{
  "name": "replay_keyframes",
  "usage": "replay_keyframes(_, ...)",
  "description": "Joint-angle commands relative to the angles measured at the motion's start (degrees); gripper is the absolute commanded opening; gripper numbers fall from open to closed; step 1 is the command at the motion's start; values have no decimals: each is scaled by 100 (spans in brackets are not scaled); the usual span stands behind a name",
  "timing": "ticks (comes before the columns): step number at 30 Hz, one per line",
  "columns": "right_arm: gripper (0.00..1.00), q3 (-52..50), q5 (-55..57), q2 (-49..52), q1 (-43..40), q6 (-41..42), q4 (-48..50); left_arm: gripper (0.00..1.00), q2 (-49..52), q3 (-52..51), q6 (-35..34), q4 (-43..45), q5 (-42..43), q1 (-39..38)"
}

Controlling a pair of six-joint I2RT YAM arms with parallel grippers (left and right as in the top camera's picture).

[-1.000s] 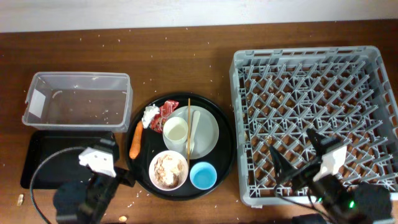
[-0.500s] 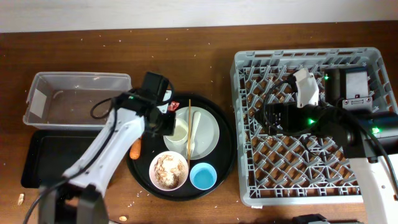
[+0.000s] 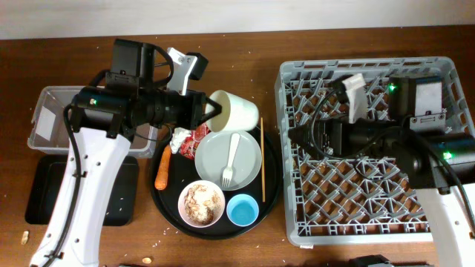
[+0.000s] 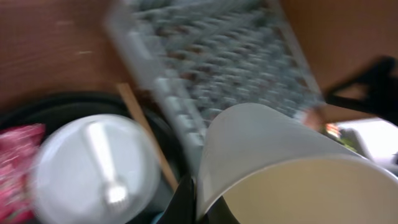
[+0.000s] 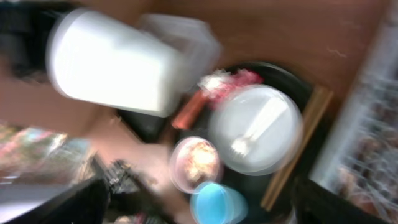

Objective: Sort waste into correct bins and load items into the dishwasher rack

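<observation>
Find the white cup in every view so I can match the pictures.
Overhead: the white cup is upper centre, tipped on its side, just beyond the grey plate.
Left wrist: the white cup fills the lower right, very close.
Right wrist: the white cup is upper left, blurred.
Shared landmark: the grey plate with the fork on it.

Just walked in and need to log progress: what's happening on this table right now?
The left gripper holds the white cup in the air, tipped on its side, above the far edge of the round black tray. The right gripper hovers open and empty over the dishwasher rack, where nothing visible is loaded. The plate with the fork, chopsticks, bowl of scraps, blue cup, carrot, tissue and red wrapper sit on the tray, unsorted.
</observation>
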Motion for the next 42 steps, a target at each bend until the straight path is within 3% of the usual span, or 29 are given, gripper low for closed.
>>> replay_keyframes(1, 90, 85, -1759, -39, 568, -605, 625, 0, 0, 22, 1008, 20, 2509, 20)
replay_keyframes(2, 88, 85, -1757, -39, 780, -603, 1008, 0, 0, 22, 1193, 20, 3071, 22)
replay_keyframes(6, 81, 85, -1917, -37, 866, -605, 1346, 0, 0, 22, 1191, 203, 4006, 4)
replay_keyframes(7, 71, 85, -1971, -37, 1032, -605, 1445, 0, 0, 22, 1191, 286, 4000, 0)
replay_keyframes(9, 63, 85, -1971, -39, 1261, -605, 1631, 0, 0, 22, 1191, 341, 3901, 0)
replay_keyframes(13, 83, 87, -1976, -236, 1261, -605, 2081, 0, 0, 22, 1189, 334, 3462, -168)
replay_keyframes(14, 81, 87, -1976, -273, 1261, -603, 2140, 0, 0, 22, 1189, 339, 3366, -190)
replay_keyframes(16, 63, 85, -1974, -264, 1261, -603, 1958, 0, 0, 22, 1187, 341, 3353, -188)
replay_keyframes(17, 60, 87, -1965, -275, 1261, -603, 1952, 1, 0, 22, 1187, 352, 3353, -188)
replay_keyframes(18, 59, 87, -1882, -330, 1200, -603, 1954, 58, 0, 22, 1189, 369, 3355, -184)
replay_keyframes(19, 56, 87, -1716, -450, 992, -601, 1950, 99, 0, 22, 1187, 369, 3355, -184)
replay_keyframes(22, 56, 87, -1447, -1108, -844, -415, 1436, 99, 0, 22, 1189, 411, 3327, -9)
replay_keyframes(24, 56, 87, -197, -1239, -2765, -343, 105, 99, 0, 22, 1187, 407, 3331, 197)
replay_keyframes(28, 55, 85, 2361, -70, -4951, 588, -1596, 99, 0, 22, 1187, 404, 3331, 210)
replay_keyframes(32, 56, 85, 3928, 1283, -5307, 1047, -1720, 99, 0, 22, 1187, 382, 3329, 210)
replay_keyframes(35, 56, 66, 4054, 2033, -5294, 1008, -2048, 99, 0, 22, 1187, 382, 3327, 210)
replay_keyframes(37, 64, -24, 4059, 2076, -5149, 896, -2155, 99, 0, 22, 1187, 382, 3320, 210)
replay_keyframes(38, 74, -42, 4227, 2079, -4948, 881, -2153, 99, 0, 22, 1187, 367, 3217, 208)
replay_keyframes(40, 85, 2, 4321, 2068, -4699, 911, -2203, 99, 0, 22, 1187, 295, 3165, 210)
replay_keyframes(42, 86, 310, 3665, 1788, -4682, 761, -2367, 99, 0, 22, 1187, -68, 2111, 201)
